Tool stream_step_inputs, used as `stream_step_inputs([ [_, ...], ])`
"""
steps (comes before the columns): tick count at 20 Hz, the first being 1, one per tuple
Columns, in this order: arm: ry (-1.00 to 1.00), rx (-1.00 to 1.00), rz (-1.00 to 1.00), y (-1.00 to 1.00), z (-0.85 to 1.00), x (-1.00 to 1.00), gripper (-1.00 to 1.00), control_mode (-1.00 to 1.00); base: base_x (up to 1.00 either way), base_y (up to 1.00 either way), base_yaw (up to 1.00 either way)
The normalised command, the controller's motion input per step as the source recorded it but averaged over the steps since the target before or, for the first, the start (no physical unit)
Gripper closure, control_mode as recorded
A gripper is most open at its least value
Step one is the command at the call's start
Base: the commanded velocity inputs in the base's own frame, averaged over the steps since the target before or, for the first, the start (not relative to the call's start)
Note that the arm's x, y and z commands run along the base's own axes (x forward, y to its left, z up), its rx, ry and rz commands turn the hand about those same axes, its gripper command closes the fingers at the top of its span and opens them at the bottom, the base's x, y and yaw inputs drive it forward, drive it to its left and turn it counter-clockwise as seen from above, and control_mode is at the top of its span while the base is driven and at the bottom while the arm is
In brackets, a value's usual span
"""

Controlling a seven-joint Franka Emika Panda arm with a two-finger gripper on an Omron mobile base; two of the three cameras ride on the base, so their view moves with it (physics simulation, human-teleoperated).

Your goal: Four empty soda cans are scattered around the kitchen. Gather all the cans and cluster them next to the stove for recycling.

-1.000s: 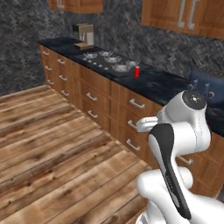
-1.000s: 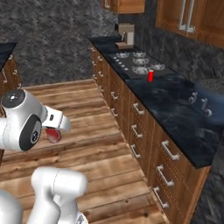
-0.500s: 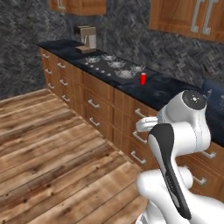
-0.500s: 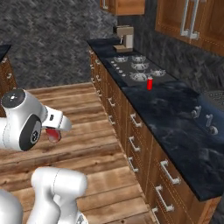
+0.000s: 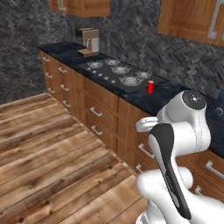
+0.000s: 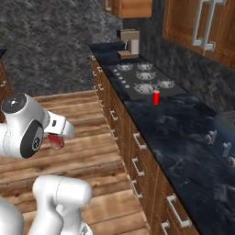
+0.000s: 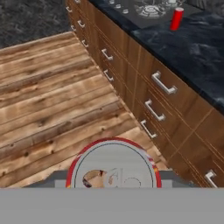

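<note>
Running along the wall, the long dark marbled stone counter on brown wooden drawer cabinets carries the landmark here, the flat black gas stove with round silver burners. A beige coffee machine stands at the counter's far end beyond the stove. Wide plank floor lies open on the room side of the cabinets, so the base has free room to come closer.

Just beside the stove's near corner, on the stone and about midway between the counter's front edge and the wall, stands a small red soda can, upright.

Lower than the counter top and out over the floor, well short of the stove, the two-finger gripper is clamped on a second red soda can with a silvery top. In the hand view that can's round top faces the camera, so its long axis runs along the gripper. The stove lies ahead and to the right of the held can and higher, so the carry looks to need a lift above the counter edge before setting down near the standing can.
</note>
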Motion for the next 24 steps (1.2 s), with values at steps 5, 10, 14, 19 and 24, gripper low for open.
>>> stream_step_inputs([
  [5, 0.00, 0.00, 0.00, 0.00, 0.00, 0.00, 1.00, 1.00, 0.74, -0.13, 0.03],
  [10, 0.00, 0.00, 0.00, 0.00, 0.00, 0.00, 1.00, 1.00, 0.74, -0.12, 0.03],
  [14, 0.00, 0.00, 0.00, 0.00, 0.00, 0.00, 1.00, 1.00, 0.73, -0.12, 0.01],
  [19, 0.00, 0.00, 0.00, 0.00, 0.00, 0.00, 1.00, 1.00, 0.65, -0.04, -0.06],
  [24, 0.00, 0.00, 0.00, 0.00, 0.00, 0.00, 1.00, 1.00, 0.54, 0.03, -0.27],
])
